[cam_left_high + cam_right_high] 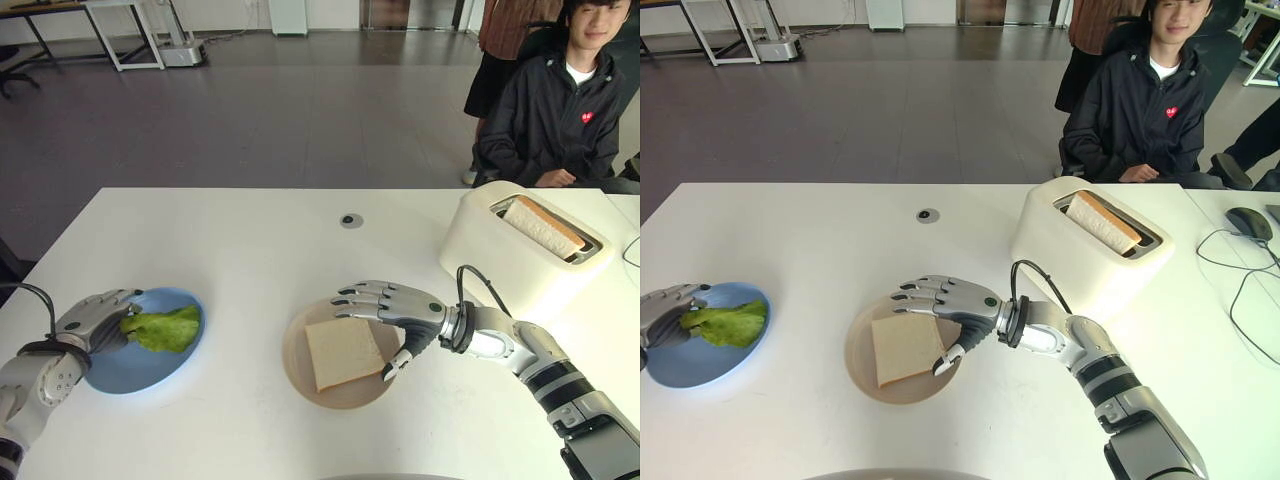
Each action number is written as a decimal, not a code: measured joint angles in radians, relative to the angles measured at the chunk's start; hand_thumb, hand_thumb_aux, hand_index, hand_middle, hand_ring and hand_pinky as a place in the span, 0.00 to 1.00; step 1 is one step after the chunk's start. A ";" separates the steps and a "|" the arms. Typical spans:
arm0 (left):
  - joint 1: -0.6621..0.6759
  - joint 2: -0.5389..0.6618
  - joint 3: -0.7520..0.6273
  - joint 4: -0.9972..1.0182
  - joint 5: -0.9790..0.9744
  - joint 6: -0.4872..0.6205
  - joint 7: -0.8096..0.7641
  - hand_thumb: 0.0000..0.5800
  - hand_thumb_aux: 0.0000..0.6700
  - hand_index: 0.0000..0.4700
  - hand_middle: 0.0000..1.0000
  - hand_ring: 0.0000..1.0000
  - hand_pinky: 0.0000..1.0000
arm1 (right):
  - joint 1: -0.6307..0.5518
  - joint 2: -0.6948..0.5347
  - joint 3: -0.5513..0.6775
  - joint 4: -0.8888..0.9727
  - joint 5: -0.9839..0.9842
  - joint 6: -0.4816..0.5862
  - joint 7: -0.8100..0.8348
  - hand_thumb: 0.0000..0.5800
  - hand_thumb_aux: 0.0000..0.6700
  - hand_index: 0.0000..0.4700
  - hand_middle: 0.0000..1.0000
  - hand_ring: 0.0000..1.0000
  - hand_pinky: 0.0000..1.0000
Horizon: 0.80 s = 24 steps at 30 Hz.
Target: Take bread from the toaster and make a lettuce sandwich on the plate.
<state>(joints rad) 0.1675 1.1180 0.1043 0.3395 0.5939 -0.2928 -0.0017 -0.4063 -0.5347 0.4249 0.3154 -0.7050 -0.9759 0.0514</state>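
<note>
One bread slice [343, 352] lay on the tan plate [297, 372], my right hand [392, 303] just over it, fingers let loose. A second slice [542, 226] stood in the toaster [500, 270], far right. My left hand [88, 322] pinched the lettuce [165, 328] on the blue plate [140, 375]. Next, I thought, lift lettuce onto that bread

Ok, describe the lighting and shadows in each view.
Left eye view: soft, even light; the toaster throws only a faint shadow on the white table. Right eye view: the same, no hard glare on the tan plate.
</note>
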 measured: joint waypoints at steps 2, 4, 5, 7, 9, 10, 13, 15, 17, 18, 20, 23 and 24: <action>0.074 0.006 0.110 -0.139 -0.068 -0.030 -0.028 1.00 1.00 1.00 0.00 0.00 0.00 | -0.003 -0.001 -0.015 0.003 0.002 0.008 -0.006 0.00 0.00 0.00 0.00 0.00 0.00; 0.117 0.002 0.163 -0.223 -0.130 -0.067 -0.072 1.00 1.00 1.00 0.00 0.00 0.00 | -0.006 -0.005 -0.033 0.008 0.010 0.012 -0.013 0.00 0.00 0.00 0.00 0.00 0.00; 0.133 -0.001 0.182 -0.249 -0.161 -0.088 -0.093 1.00 1.00 1.00 0.00 0.00 0.00 | -0.007 -0.009 -0.041 0.011 0.016 0.014 -0.015 0.00 0.00 0.00 0.00 0.00 0.00; 0.145 -0.015 0.201 -0.272 -0.239 -0.145 -0.141 1.00 1.00 1.00 0.00 0.00 0.00 | -0.008 -0.015 -0.058 0.023 0.023 0.017 -0.021 0.00 0.00 0.00 0.00 0.00 0.00; 0.137 -0.034 0.195 -0.281 -0.304 -0.199 -0.184 1.00 1.00 1.00 0.00 0.00 0.00 | -0.011 -0.016 -0.070 0.039 0.028 0.021 -0.025 0.00 0.00 0.00 0.00 0.00 0.00; 0.122 -0.048 0.177 -0.284 -0.331 -0.223 -0.204 1.00 1.00 1.00 0.00 0.00 0.00 | -0.013 -0.018 -0.076 0.044 0.030 0.024 -0.027 0.00 0.00 0.00 0.00 0.00 0.00; -0.007 -0.130 0.037 -0.305 -0.371 -0.280 -0.278 1.00 1.00 1.00 0.00 0.00 0.00 | -0.025 -0.023 -0.099 0.066 0.036 0.034 -0.039 0.00 0.00 0.00 0.00 0.00 0.00; -0.110 -0.213 -0.068 -0.315 -0.361 -0.289 -0.313 1.00 1.00 1.00 0.00 0.00 0.00 | -0.034 -0.035 -0.120 0.084 0.037 0.047 -0.053 0.00 0.00 0.00 0.00 0.00 0.00; -0.214 -0.313 -0.166 -0.307 -0.316 -0.286 -0.325 1.00 1.00 1.00 0.00 0.00 0.00 | -0.042 -0.050 -0.142 0.100 0.038 0.059 -0.065 0.00 0.00 0.00 0.00 0.00 0.00; -0.269 -0.381 -0.223 -0.295 -0.273 -0.282 -0.324 1.00 1.00 1.00 0.00 0.00 0.00 | -0.047 -0.058 -0.153 0.102 0.039 0.064 -0.070 0.00 0.00 0.00 0.00 0.00 0.00; -0.339 -0.469 -0.299 -0.254 -0.198 -0.277 -0.307 1.00 1.00 1.00 0.00 0.00 0.00 | -0.047 -0.063 -0.161 0.103 0.041 0.067 -0.075 0.00 0.00 0.00 0.00 0.00 0.00; -0.381 -0.536 -0.366 -0.190 -0.101 -0.276 -0.270 1.00 1.00 1.00 0.00 0.00 0.00 | -0.046 -0.063 -0.161 0.104 0.041 0.067 -0.078 0.00 0.00 0.00 0.00 0.00 0.00; -0.381 -0.549 -0.381 -0.168 -0.078 -0.280 -0.262 1.00 1.00 1.00 0.00 0.00 0.00 | -0.046 -0.061 -0.161 0.104 0.041 0.067 -0.079 0.00 0.00 0.00 0.00 0.00 0.00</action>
<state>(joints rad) -0.2132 0.5690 -0.2767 0.1711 0.5157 -0.5724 -0.2635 -0.4521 -0.5958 0.2640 0.4195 -0.6641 -0.9087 -0.0272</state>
